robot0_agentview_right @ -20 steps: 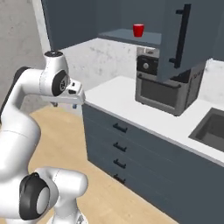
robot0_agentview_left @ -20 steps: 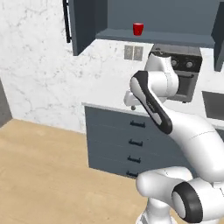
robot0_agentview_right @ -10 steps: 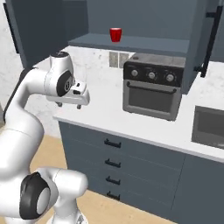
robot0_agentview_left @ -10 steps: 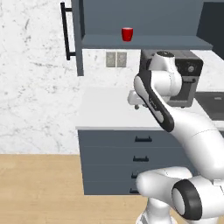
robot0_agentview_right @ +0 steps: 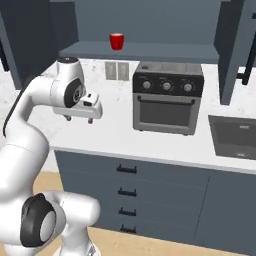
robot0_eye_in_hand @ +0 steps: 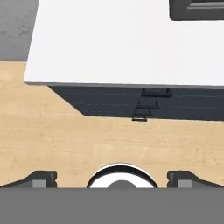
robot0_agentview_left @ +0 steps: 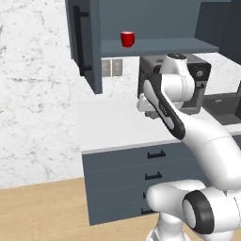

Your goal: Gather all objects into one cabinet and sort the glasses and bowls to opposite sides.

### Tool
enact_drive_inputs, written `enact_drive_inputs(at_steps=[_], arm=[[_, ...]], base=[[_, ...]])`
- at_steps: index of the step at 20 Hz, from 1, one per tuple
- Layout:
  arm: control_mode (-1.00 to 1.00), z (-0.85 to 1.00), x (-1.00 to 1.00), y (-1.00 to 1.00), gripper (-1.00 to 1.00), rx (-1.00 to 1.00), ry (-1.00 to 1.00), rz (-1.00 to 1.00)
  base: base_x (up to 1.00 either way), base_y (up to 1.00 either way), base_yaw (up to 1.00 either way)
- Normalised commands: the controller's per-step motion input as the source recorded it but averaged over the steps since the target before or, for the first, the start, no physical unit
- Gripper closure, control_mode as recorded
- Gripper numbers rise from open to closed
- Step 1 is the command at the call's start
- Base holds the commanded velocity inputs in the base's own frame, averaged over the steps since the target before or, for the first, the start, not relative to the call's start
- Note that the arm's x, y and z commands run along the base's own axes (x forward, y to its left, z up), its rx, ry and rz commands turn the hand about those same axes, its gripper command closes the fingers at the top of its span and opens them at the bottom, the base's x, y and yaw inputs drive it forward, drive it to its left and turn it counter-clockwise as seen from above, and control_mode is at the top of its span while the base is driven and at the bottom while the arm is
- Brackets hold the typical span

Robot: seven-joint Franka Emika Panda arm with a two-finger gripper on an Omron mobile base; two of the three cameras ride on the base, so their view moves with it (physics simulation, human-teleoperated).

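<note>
Left base view gives us the cabinet [robot0_agentview_left: 141, 28] at the top of the frame, its tall door [robot0_agentview_left: 84, 44] swung open at upper left with the long black bar handle [robot0_agentview_left: 84, 40] on it. On the cabinet's floor stands the glossy red mug [robot0_agentview_left: 127, 38], upper centre, alone as far as we can see. Our arm rises from the lower right and bends across the white counter [robot0_agentview_left: 113, 124], partly covering the black toaster oven [robot0_agentview_left: 200, 84] behind it; the gripper itself is hard to make out here.

Right base view shows what that one hides: the whole oven front [robot0_agentview_right: 167, 102] with its three knobs, a dark sink [robot0_agentview_right: 235, 136] at the right edge, and the gripper [robot0_agentview_right: 82, 119] at centre left, above the floor in front of the counter and touching nothing. The red mug sits at top centre [robot0_agentview_right: 116, 41].

Hand view looks down on the counter edge [robot0_eye_in_hand: 122, 81], the drawer handles [robot0_eye_in_hand: 148, 103] below it and the wooden floor [robot0_eye_in_hand: 65, 140]. Our fingertips [robot0_eye_in_hand: 41, 178] stand far apart at the bottom corners, with nothing between them.
</note>
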Motion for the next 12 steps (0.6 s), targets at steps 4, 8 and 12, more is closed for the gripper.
enact_drive_inputs(at_steps=[4, 8, 12], arm=[[1.0, 0.0, 0.0, 0.0, -1.0, 0.0, 0.0, 0.0], [1.0, 0.0, 0.0, 0.0, -1.0, 0.0, 0.0, 0.0], [1.0, 0.0, 0.0, 0.0, -1.0, 0.0, 0.0, 0.0]], base=[[0.69, 0.06, -0.16], [0.73, 0.0, 0.0], [0.49, 0.0, 0.0]])
